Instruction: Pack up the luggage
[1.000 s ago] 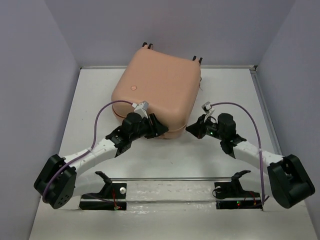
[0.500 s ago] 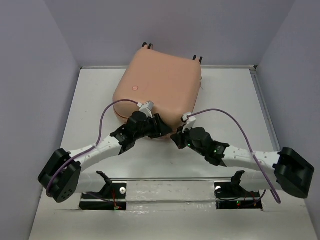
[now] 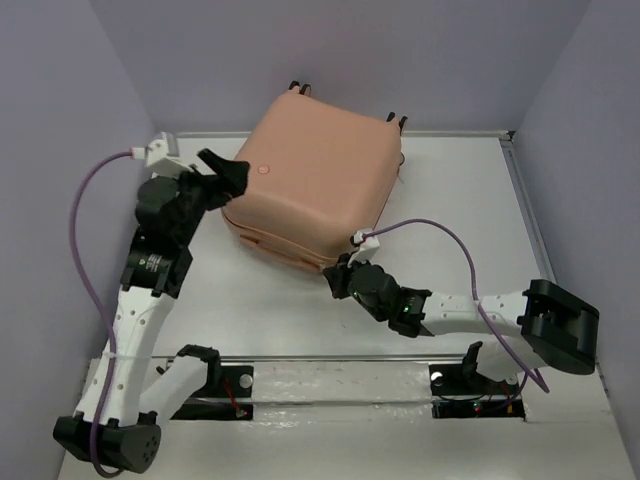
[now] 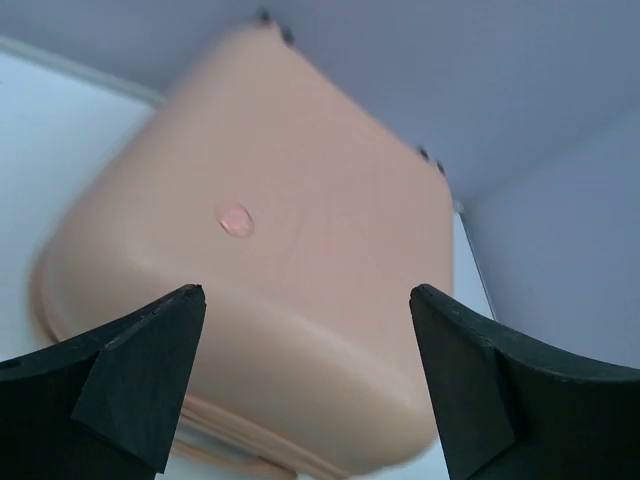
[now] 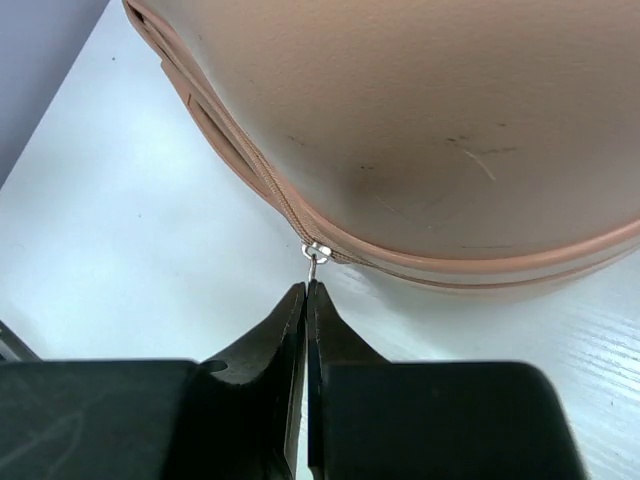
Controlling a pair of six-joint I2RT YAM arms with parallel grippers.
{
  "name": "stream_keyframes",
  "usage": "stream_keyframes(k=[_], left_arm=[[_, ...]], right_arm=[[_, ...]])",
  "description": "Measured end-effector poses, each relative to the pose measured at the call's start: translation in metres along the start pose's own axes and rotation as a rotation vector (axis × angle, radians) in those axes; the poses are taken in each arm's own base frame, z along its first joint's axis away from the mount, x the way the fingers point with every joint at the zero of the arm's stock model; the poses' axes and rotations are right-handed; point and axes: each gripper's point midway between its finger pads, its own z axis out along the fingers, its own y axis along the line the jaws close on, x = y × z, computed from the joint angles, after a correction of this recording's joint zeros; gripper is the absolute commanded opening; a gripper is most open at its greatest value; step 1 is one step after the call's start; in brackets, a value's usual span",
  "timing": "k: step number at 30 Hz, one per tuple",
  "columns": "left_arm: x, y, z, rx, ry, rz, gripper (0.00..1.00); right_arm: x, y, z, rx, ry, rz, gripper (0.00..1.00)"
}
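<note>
Nearest the arm bases, the black two-finger right hand (image 5: 306, 292) is clenched on the small silver metal zipper pull (image 5: 314, 256) at the near corner of the large salmon-pink hard-shell suitcase (image 3: 320, 175). One second ago this hand hung off the shell's right side, already shut. The pink zipper seam (image 5: 240, 150) runs away from the pull along the shell's edge; which stretch is already fastened cannot be told. The suitcase lies shut on the white desk (image 3: 450, 200), at its far middle and turned slightly from its previous heading. The left hand (image 3: 228, 180), formerly low at the near edge, has risen to the far-left corner, its fingers spread wide and released above the small round badge (image 4: 236, 219). The black caster wheels (image 3: 295, 88) mark the far edge. The work appears to have reached zip-fastening, and the suitcase now seems unbraced.
</note>
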Motion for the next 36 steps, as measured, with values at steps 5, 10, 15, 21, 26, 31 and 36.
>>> stream_keyframes(k=[5, 10, 15, 21, 26, 31, 36], left_arm=[[-0.095, 0.059, -0.011, -0.182, -0.231, 0.039, 0.96], [-0.079, 0.166, 0.047, -0.374, -0.075, -0.046, 0.94], [-0.003, 0.228, 0.099, -0.42, 0.167, -0.171, 0.86], [0.007, 0.226, 0.112, -0.357, 0.131, -0.193, 0.52], [0.057, 0.236, 0.098, -0.369, 0.192, -0.266, 0.44], [0.087, 0.225, 0.089, -0.361, 0.231, -0.291, 0.43], [0.102, 0.207, 0.077, -0.34, 0.246, -0.282, 0.42]], right_arm=[[-0.009, 0.001, -0.008, -0.011, -0.022, 0.031, 0.07], [-0.013, 0.012, -0.018, -0.047, -0.02, 0.037, 0.07], [-0.01, 0.016, -0.022, -0.062, -0.002, 0.024, 0.07], [-0.002, 0.02, -0.011, -0.052, 0.033, 0.008, 0.11], [0.007, 0.01, -0.016, -0.011, 0.079, -0.002, 0.71], [-0.016, 0.009, -0.046, 0.004, 0.125, -0.034, 0.94], [-0.116, 0.0, -0.065, 0.025, -0.034, 0.032, 0.96]])
